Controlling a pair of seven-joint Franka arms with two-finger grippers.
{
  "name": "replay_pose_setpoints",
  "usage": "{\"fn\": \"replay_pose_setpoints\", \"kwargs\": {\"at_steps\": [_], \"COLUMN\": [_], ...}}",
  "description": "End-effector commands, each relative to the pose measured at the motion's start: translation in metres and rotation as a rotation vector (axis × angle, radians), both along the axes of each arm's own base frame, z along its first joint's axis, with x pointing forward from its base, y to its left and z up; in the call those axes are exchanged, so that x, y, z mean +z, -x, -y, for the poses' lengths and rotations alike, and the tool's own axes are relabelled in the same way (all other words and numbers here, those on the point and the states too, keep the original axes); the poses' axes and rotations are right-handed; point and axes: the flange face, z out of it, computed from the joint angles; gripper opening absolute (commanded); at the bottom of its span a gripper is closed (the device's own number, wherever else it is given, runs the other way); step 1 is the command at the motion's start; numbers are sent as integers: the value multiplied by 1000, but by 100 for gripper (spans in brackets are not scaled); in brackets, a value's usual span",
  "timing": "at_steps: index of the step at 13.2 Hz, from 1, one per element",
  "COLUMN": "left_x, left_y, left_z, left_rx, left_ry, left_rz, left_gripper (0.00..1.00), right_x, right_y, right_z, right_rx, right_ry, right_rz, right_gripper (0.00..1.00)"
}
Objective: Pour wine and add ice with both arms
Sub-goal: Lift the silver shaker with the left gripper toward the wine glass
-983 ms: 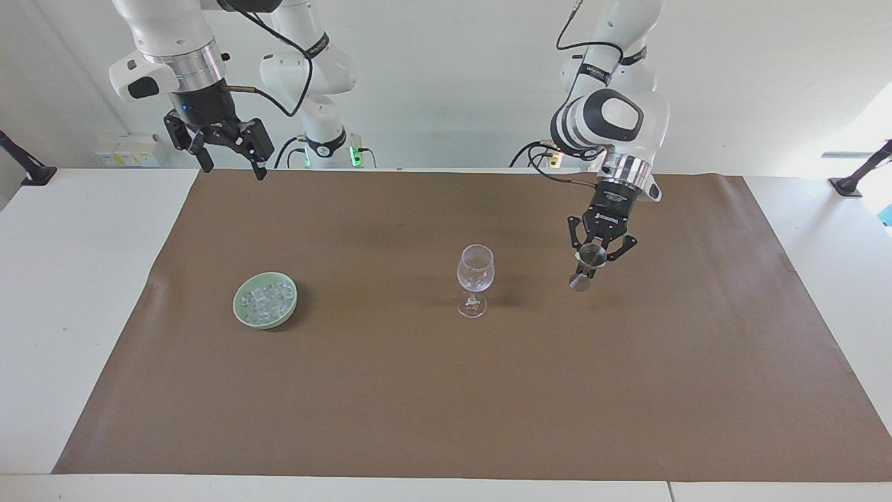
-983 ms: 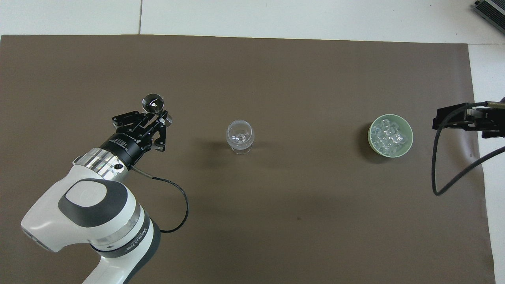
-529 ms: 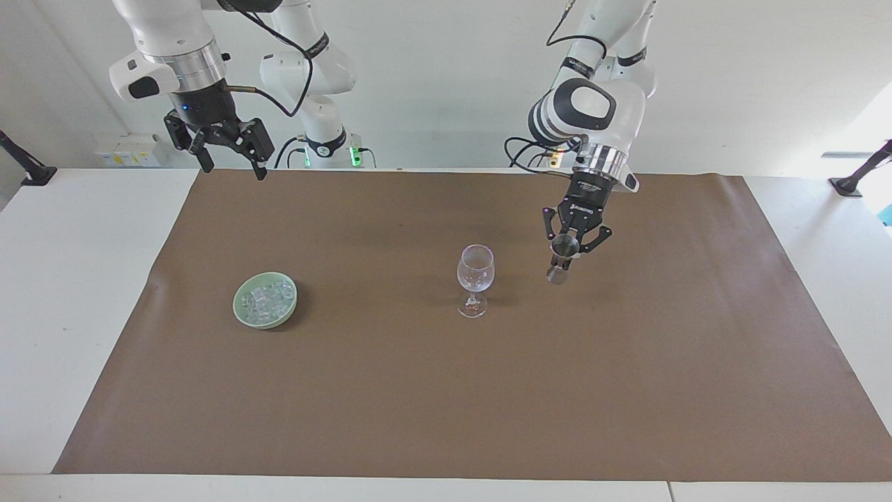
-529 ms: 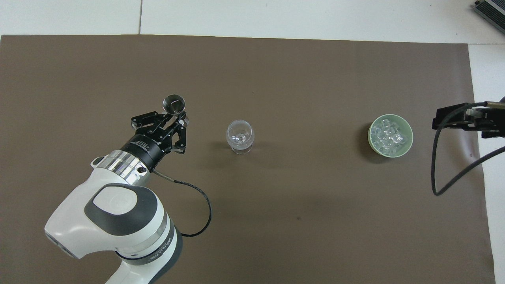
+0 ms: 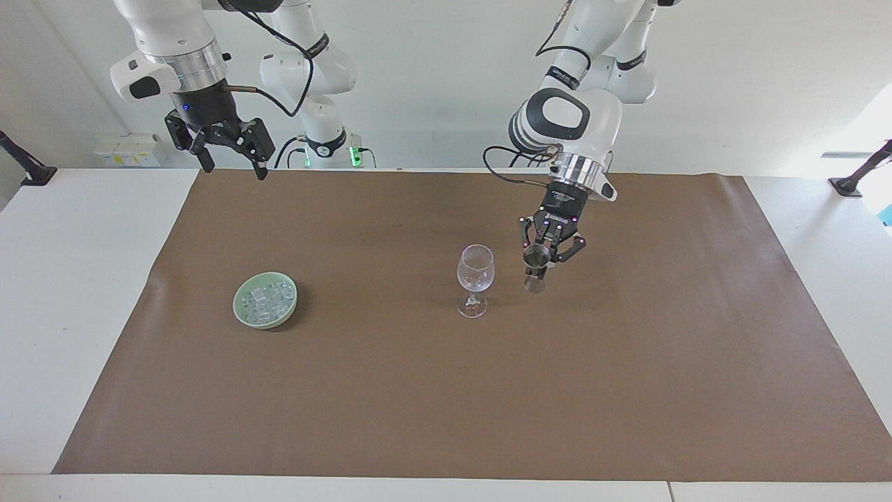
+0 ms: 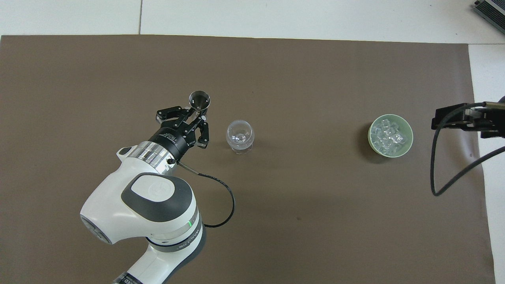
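Note:
An empty clear wine glass (image 5: 475, 269) (image 6: 240, 136) stands upright mid-mat. My left gripper (image 5: 539, 261) (image 6: 196, 116) hangs just beside it, toward the left arm's end, shut on a small metal jigger (image 5: 534, 270) (image 6: 199, 100) held upright above the mat. No wine is in view; the jigger looks empty inside. The ice (image 5: 266, 298) (image 6: 389, 135) fills a pale green bowl (image 5: 237, 305) (image 6: 370, 135) toward the right arm's end. My right gripper (image 5: 234, 169) (image 6: 438, 121) waits open and empty, raised over the mat's right edge.
A brown mat (image 5: 418, 404) (image 6: 300, 221) covers most of the white table (image 5: 70, 293). A black cable (image 6: 438, 185) loops down from the right arm near the bowl. The left arm's white wrist (image 6: 150, 205) sits over the mat close to the robots.
My left gripper has carried the jigger toward the wine glass, ending right beside it. The right arm, the glass and the bowl have stayed put.

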Motion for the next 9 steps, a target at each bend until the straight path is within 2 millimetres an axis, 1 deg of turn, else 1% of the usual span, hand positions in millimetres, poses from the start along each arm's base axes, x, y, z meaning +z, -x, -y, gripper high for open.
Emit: {"fn": "replay_pose_setpoints", "kwargs": {"at_steps": [1,3,4,6,7,9], "left_x": [4,1,0,-1,-1,-2], "left_y": [-6,-3,2,4,7,8], "left_z": [14,17,23,26,30,31], "left_rx": [-25,-74,-102,-129,-149,-176], "left_ry": [-59,-115,-135,-165,-179,-208], "left_rz": [38,64,73,86,95,111], "left_gripper": [0,0,0,0,0,0], "right_x": [1,-3,-6,-13,-13,-12], "right_y": [4,7,10,13,13,11], "right_z": [-1,1,3,5,5,5], "right_rx": [24,22,19,12,12,12], "right_ry": [-13,-13,-12,-12,-12,-12], "right_rz": [-12,-18,-25,-33,-30,-15], "right_gripper": [100,100,100,100,100,100]}}
